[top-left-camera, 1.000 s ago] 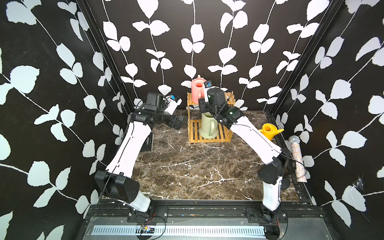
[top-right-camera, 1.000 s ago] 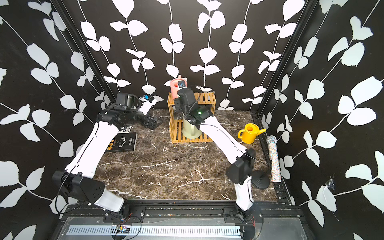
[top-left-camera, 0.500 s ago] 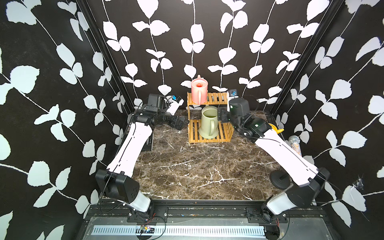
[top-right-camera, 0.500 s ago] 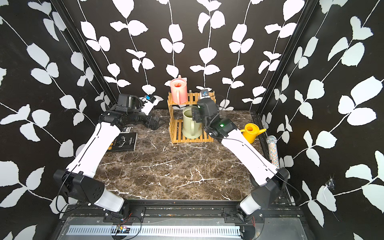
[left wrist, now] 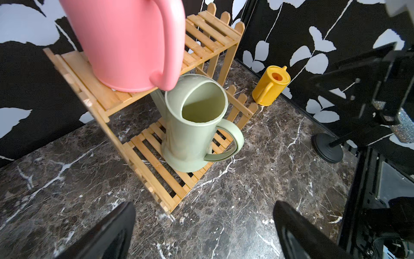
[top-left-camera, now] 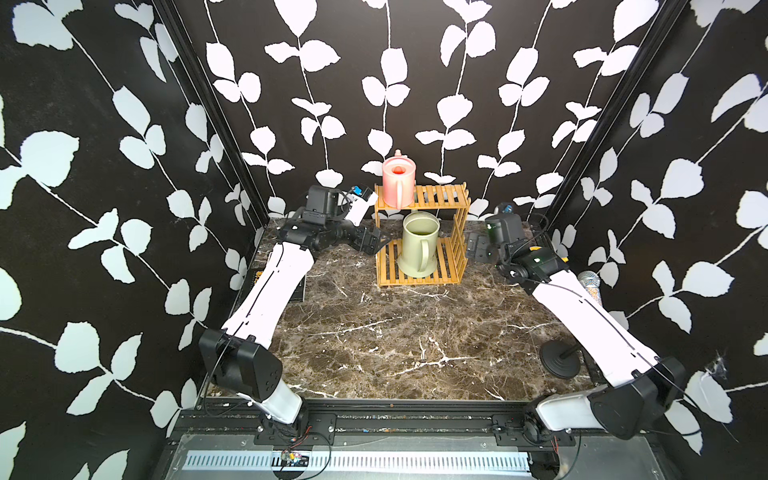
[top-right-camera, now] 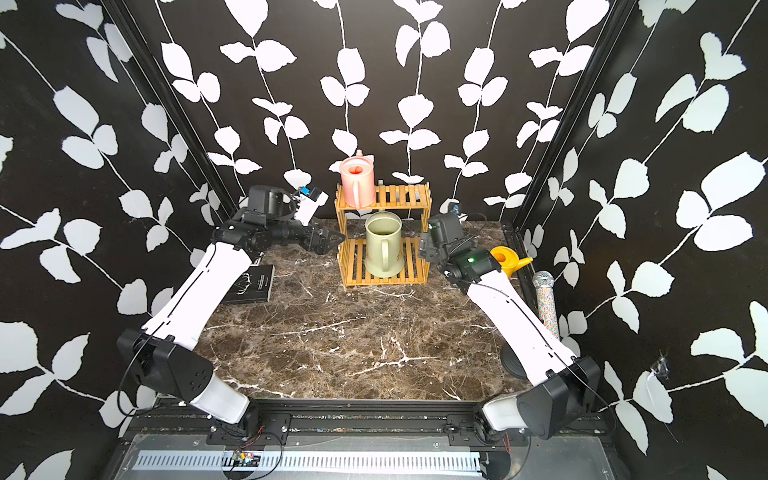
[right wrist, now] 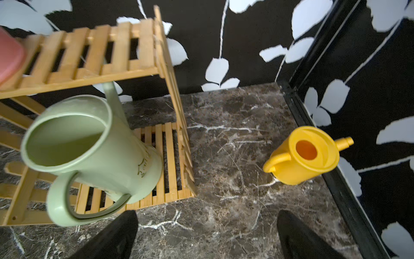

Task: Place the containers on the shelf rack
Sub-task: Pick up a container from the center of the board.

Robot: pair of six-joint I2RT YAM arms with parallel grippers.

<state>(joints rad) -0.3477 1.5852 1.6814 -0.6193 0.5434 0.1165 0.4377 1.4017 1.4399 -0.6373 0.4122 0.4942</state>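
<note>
I see the pink watering can [top-left-camera: 398,183] on the shelf rack's [top-left-camera: 440,197] top tier, frame centre, and the green watering can [top-left-camera: 417,249] on the lower tier. The yellow watering can [top-right-camera: 505,259] stands on the marble tabletop [top-left-camera: 415,332], right of the rack. The left gripper [top-left-camera: 376,243] and right gripper [top-left-camera: 476,248] are both spread wide and empty, flanking the rack.

A dark brown marble tabletop [top-left-camera: 374,332] with white veins fills the floor of the booth. Black walls [top-left-camera: 374,62] printed with white leafy vines close it in on three sides. A black book [top-right-camera: 251,286] with pale cover lettering lies flat near the left edge. At the right edge is a glittery microphone [top-right-camera: 544,299], silver head toward the back, handle speckled in many colours. A round black stand base [top-left-camera: 560,359] sits near it, closer to the front. A white vented strip [top-left-camera: 357,461] runs below the front edge.
</note>
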